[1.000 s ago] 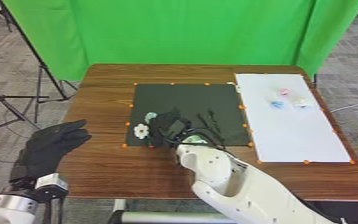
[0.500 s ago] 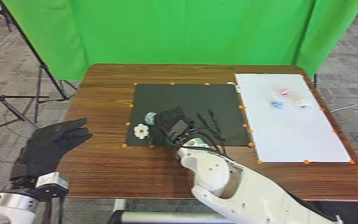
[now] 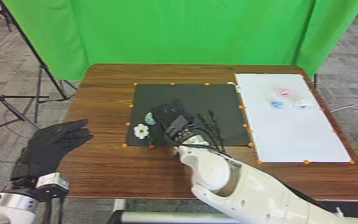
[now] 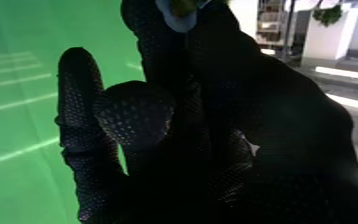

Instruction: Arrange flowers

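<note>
My right hand [image 3: 173,120] is over the left half of the black mat [image 3: 189,92]. A pale blue-green flower [image 3: 150,119] shows right beside its left edge, and a white flower [image 3: 141,131] lies just below that one on the mat. In the right wrist view, my right hand [image 4: 167,130] has curled fingers, with a pale blue petal [image 4: 178,21] pinched at the tips; the stem is hidden. Dark stems [image 3: 213,120] lie on the mat right of the hand. My left hand [image 3: 53,145] stays relaxed and open off the table's left edge.
On the right, a white sheet [image 3: 300,135] bears a pink flower [image 3: 284,92], a blue flower [image 3: 277,104] and a whitish flower [image 3: 301,103]. Small orange markers line mat and sheet. A green curtain [image 3: 193,35] hangs behind the brown table [image 3: 113,170].
My right hand has shifted slightly and turned over the mat, with its forearm swinging a little. The left hand and the flowers on the white sheet have stayed put.
</note>
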